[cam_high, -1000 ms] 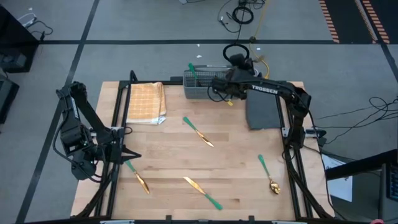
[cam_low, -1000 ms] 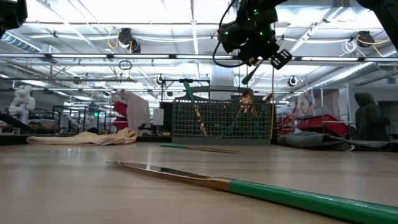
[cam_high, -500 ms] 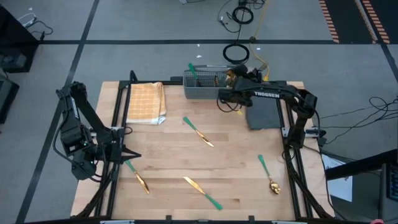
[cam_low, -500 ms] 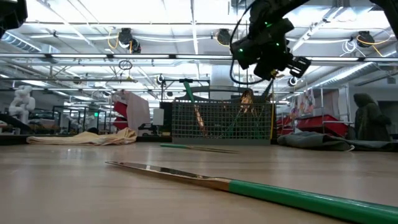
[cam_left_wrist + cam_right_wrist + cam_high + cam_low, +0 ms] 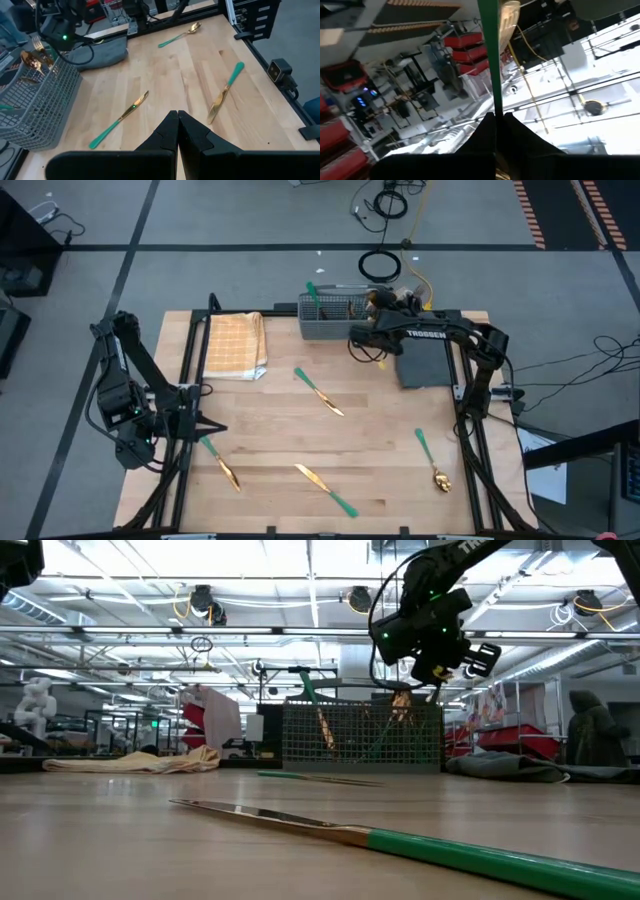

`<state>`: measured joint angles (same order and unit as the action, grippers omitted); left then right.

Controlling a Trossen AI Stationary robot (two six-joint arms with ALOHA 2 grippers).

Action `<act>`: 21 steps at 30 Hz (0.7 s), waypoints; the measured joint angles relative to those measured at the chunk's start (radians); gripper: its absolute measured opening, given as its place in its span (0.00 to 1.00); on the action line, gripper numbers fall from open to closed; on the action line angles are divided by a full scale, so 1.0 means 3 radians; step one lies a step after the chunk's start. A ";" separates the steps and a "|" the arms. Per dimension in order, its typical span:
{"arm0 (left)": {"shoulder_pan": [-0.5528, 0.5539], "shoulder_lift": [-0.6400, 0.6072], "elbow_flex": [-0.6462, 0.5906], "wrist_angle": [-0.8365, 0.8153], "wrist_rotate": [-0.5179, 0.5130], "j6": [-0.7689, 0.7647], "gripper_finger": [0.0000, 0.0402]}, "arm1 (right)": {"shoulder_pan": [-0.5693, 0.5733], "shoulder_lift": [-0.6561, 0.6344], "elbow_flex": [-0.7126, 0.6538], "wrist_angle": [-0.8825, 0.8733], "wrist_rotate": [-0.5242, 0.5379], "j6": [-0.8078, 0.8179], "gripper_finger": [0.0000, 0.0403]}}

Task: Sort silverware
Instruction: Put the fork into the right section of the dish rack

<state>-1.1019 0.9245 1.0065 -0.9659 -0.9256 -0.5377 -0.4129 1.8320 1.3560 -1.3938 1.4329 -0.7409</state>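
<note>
My right gripper [image 5: 380,302] hangs over the right end of the grey slotted basket [image 5: 335,320] at the table's far edge, shut on a piece of silverware with a teal-green handle [image 5: 490,55]; its head is hidden. Gold heads of more silverware [image 5: 398,700] stand in the basket. Two knives [image 5: 318,392] [image 5: 325,488], a third knife [image 5: 218,463] and a spoon [image 5: 432,460] lie flat on the table. My left gripper [image 5: 177,127] is shut and holds nothing, above the table's left edge. My right gripper pinches the teal-green handle [image 5: 493,107] between its two shut fingers. The handle runs on straight out past the fingertips, along the fingers rather than across them. Which end of the piece the fingers have, and how it hangs, my own gripper hides.
A folded tan checked cloth [image 5: 237,345] lies at the far left. A dark grey pad [image 5: 425,362] sits under my right arm, right of the basket. Black frame rails [image 5: 190,380] run along the table's left and right sides. A person [image 5: 592,730] stands in the room beyond.
My right gripper has sunk toward the basket and shifted toward the table's near edge, rolling about its own axis, still shut on the green-handled piece.
</note>
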 joint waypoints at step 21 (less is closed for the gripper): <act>0.0000 0.0000 0.0000 -0.0056 -0.0022 -0.0024 0.03 | 0.0185 0.0000 0.0000 0.0423 -0.0149 -0.0233 0.33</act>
<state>-1.1019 0.9245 1.0065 -0.9826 -0.9322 -0.5449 -0.3574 1.8320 1.3560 -1.2669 1.3881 -0.8108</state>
